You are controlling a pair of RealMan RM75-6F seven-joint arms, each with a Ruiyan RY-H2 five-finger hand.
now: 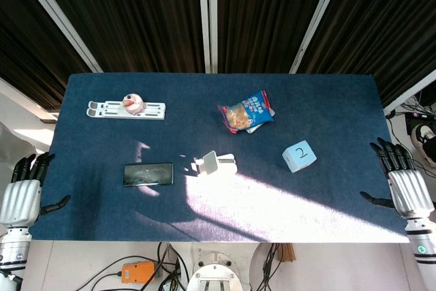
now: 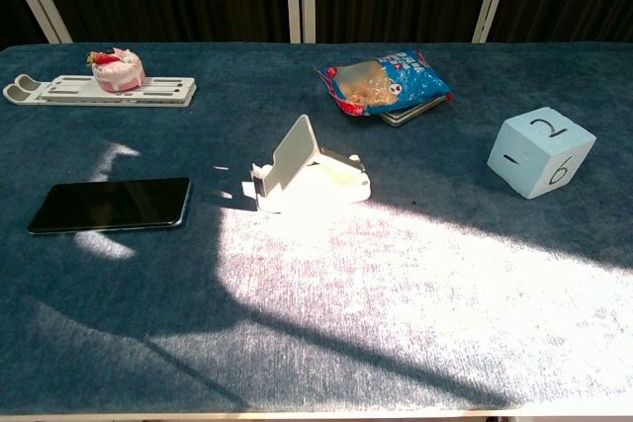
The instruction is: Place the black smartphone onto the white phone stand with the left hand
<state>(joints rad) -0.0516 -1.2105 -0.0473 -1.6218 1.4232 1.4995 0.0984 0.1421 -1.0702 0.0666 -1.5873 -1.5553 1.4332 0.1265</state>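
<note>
The black smartphone [image 1: 148,174] [image 2: 111,205] lies flat on the blue table, left of centre. The white phone stand [image 1: 216,164] [image 2: 309,172] stands a short way to its right, its backrest tilted up, with nothing on it. My left hand [image 1: 24,192] hovers at the table's left edge, fingers spread and holding nothing, well to the left of the phone. My right hand [image 1: 403,180] is at the right edge, also spread and holding nothing. Neither hand appears in the chest view.
A white rack [image 1: 126,110] [image 2: 99,92] with a pink cake [image 1: 132,102] [image 2: 117,68] on it lies at the back left. A snack bag [image 1: 246,112] [image 2: 384,83] sits at back centre, a light blue numbered cube [image 1: 299,156] [image 2: 540,152] on the right.
</note>
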